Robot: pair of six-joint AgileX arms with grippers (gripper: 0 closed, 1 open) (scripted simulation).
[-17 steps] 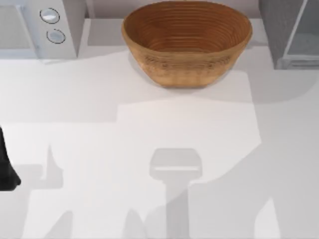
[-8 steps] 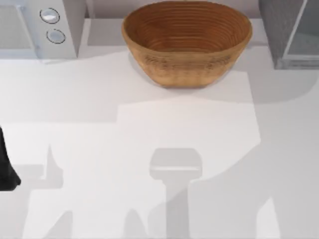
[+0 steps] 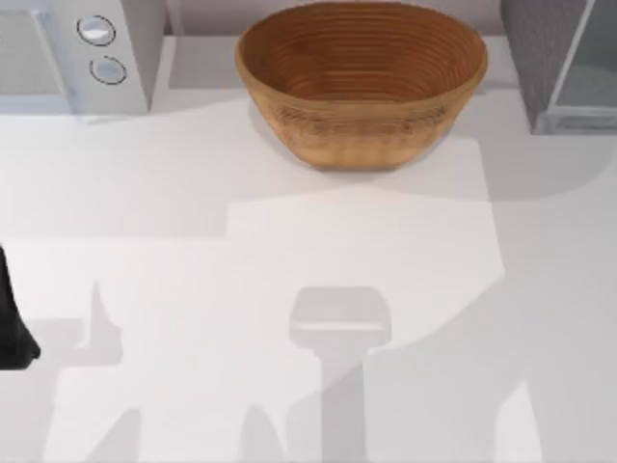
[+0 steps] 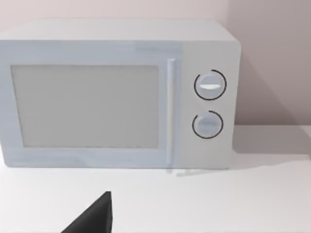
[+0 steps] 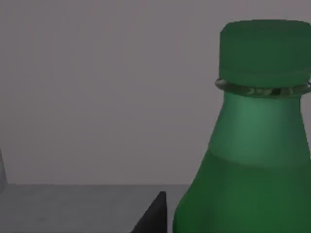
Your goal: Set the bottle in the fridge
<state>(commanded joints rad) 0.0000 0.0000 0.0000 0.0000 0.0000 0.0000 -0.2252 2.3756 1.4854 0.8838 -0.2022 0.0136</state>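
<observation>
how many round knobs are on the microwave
2. Both sit on the microwave front, beside the door: the upper knob directly above the lower knob. None seems hidden.

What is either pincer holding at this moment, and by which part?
It cannot be told. The right wrist view shows the bottle close up, upright and capped, but no fingers closed on it. The left arm sits parked at the table's left edge, facing the microwave.

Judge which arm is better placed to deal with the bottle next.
Right, probably. Its wrist view has the bottle close up and upright, cap on. The left arm sits at the table's left edge, its wrist camera facing the microwave, away from the fridge at far right.
</observation>
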